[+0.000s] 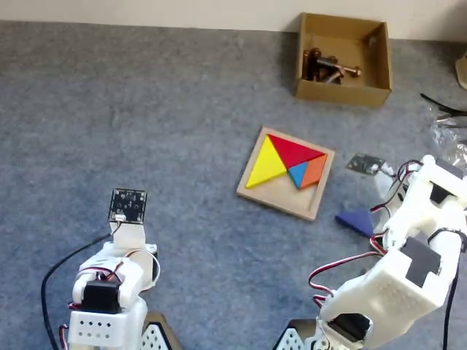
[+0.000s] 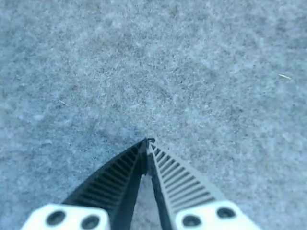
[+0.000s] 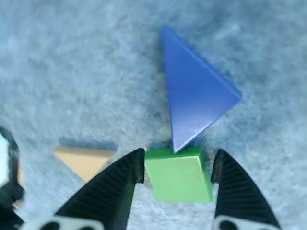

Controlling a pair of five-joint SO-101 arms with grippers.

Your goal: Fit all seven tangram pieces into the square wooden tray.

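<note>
The square wooden tray (image 1: 252, 191) lies tilted on the grey felt, holding a yellow triangle (image 1: 265, 165), a red triangle (image 1: 295, 151), a small blue triangle (image 1: 297, 173) and an orange piece (image 1: 313, 173). A dark blue triangle (image 1: 357, 221) (image 3: 194, 92) lies right of the tray. In the right wrist view a green square (image 3: 178, 176) sits between the fingers of my open right gripper (image 3: 177, 165), one corner of the blue triangle touching it; a tan triangle (image 3: 84, 161) lies beside. My left gripper (image 2: 146, 143) is shut over bare felt at the front left.
A cardboard box (image 1: 342, 60) with metal parts stands at the back right. Clear packaging (image 1: 449, 131) lies near the right edge. The right arm (image 1: 408, 270) covers the front right.
</note>
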